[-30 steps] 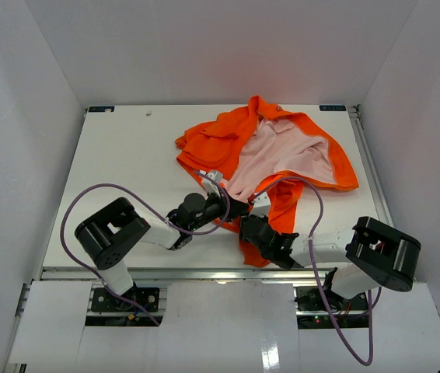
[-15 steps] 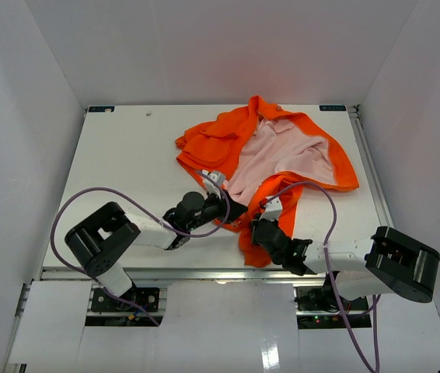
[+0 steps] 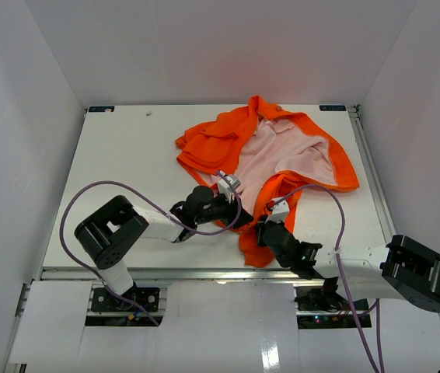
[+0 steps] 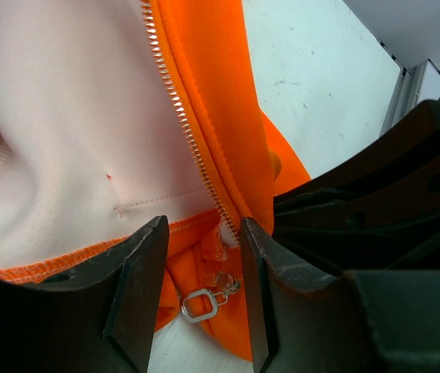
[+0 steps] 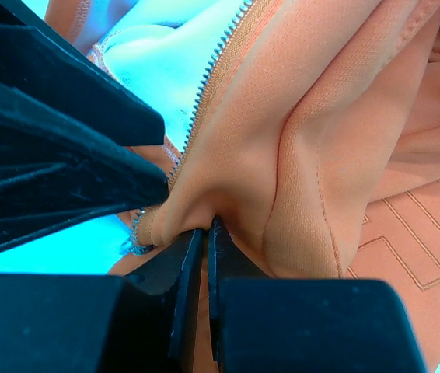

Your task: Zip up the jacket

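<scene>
The orange jacket (image 3: pixel 214 140) lies open on the table, its pale pink lining (image 3: pixel 282 159) facing up. My left gripper (image 3: pixel 242 217) is at the jacket's lower front edge. In the left wrist view its jaws (image 4: pixel 202 237) stand open astride the bottom end of the zipper teeth (image 4: pixel 185 128), and the silver zipper pull (image 4: pixel 199 305) lies loose between them. My right gripper (image 3: pixel 263 228) faces it from the right. In its wrist view it is shut (image 5: pixel 207 231) on a fold of the orange jacket (image 5: pixel 235 194) just beside the zipper teeth (image 5: pixel 214 68).
The white table (image 3: pixel 127 155) has raised rails at its right edge (image 3: pixel 368 163) and near edge. White walls enclose the table on three sides. Purple cables (image 3: pixel 88 194) loop off both arms. The two grippers are almost touching over the hem.
My left gripper has opened from shut and shifted slightly toward the near edge. My right gripper has closed on the jacket's hem, and the right arm's elbow has swung out to the right.
</scene>
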You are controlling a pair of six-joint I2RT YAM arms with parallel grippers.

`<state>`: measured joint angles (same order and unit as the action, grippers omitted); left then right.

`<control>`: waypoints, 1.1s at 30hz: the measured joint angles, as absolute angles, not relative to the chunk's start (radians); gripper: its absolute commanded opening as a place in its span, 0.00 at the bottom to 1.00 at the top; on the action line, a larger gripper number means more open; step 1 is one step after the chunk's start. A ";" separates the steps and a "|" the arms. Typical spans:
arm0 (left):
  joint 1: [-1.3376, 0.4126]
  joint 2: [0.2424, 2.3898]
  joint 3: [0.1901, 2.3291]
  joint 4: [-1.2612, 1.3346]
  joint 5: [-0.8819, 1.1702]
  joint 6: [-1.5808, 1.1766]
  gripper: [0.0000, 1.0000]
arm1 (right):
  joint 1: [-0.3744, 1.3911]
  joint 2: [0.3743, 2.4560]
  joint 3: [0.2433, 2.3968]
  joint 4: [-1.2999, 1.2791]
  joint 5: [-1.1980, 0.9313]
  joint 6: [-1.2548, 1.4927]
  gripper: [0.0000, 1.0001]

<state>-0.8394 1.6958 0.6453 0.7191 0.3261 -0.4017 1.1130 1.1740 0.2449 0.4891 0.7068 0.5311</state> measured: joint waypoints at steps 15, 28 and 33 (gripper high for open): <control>-0.818 1.689 0.631 0.725 0.483 -0.403 0.65 | 1.113 1.163 0.239 0.471 0.704 0.521 0.08; -0.818 1.717 0.661 0.687 0.548 -0.393 0.38 | 1.113 1.167 0.240 0.470 0.692 0.517 0.08; -0.818 1.751 0.673 0.717 0.583 -0.408 0.03 | 1.113 1.164 0.241 0.469 0.677 0.514 0.25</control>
<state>-0.8181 1.7507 0.6727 0.7168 0.5834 -0.4082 1.1130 1.1640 0.2405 0.4691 0.6774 0.5138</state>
